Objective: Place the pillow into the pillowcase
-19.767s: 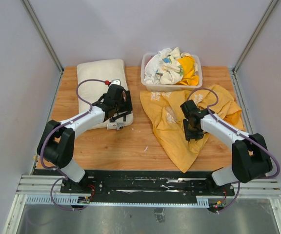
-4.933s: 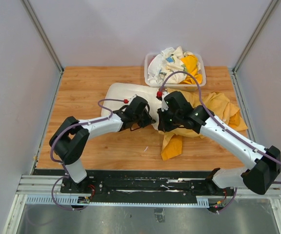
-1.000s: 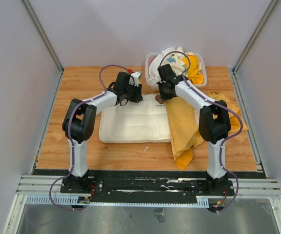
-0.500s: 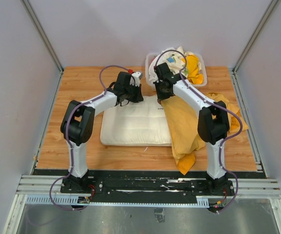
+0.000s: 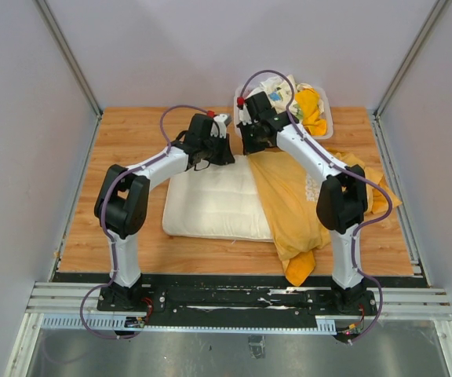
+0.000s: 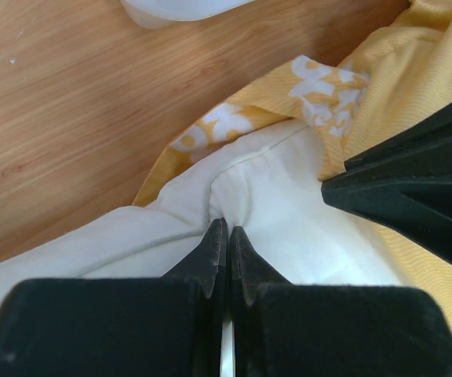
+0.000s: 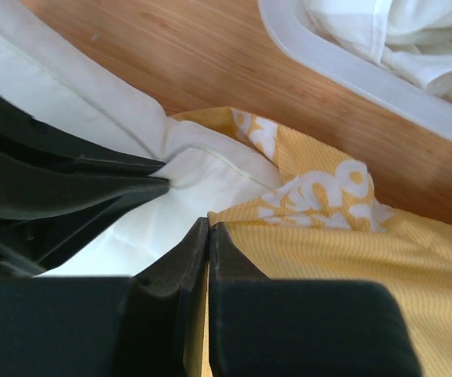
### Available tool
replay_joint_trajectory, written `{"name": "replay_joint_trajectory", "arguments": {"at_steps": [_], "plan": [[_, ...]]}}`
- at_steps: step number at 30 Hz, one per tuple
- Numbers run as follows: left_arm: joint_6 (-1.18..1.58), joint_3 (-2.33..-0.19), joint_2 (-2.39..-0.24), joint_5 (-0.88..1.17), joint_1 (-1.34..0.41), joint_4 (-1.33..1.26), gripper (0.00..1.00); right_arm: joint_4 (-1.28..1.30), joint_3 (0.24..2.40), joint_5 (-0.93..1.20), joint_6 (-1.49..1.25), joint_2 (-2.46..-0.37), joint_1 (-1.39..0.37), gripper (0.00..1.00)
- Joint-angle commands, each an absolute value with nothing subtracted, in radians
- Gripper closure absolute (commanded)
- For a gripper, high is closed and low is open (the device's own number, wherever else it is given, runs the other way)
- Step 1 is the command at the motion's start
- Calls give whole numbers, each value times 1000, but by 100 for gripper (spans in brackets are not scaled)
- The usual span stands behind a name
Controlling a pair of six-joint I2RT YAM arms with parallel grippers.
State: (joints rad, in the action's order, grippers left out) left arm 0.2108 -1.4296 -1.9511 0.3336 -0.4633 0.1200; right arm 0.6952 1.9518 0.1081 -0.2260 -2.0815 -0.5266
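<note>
The cream-white pillow [image 5: 210, 204] lies flat mid-table, its right part covered by the orange-yellow pillowcase [image 5: 297, 196], which drapes toward the near edge. My left gripper [image 5: 227, 154] is shut on a pinch of the pillow's far edge [image 6: 249, 188]. My right gripper [image 5: 249, 148] is shut on the pillowcase's hem [image 7: 304, 228] just beside it, at the pillow's far right corner [image 7: 202, 169]. The two grippers sit almost touching; each shows as a black shape in the other's wrist view.
A translucent white bin [image 5: 323, 126] of crumpled white and yellow cloths stands at the back right, just behind my right gripper; its rim [image 7: 344, 67] shows in the right wrist view. Bare wooden table [image 5: 124, 157] lies left of the pillow. Walls enclose the table.
My left gripper has closed on the pillow's far edge. My right gripper has pulled the pillowcase hem leftward, covering more of the pillow's right end and hiding the brown print.
</note>
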Motion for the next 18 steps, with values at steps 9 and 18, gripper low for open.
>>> {"name": "replay_joint_trajectory", "arguments": {"at_steps": [9,18], "plan": [[276,-1455,-1918,363,-463,66,100,655,1975,211,-201,-2107,-589,99],[299,-1461,-1939,374,-444,42,100,655,1950,412,-226,-2160,-578,99]]}}
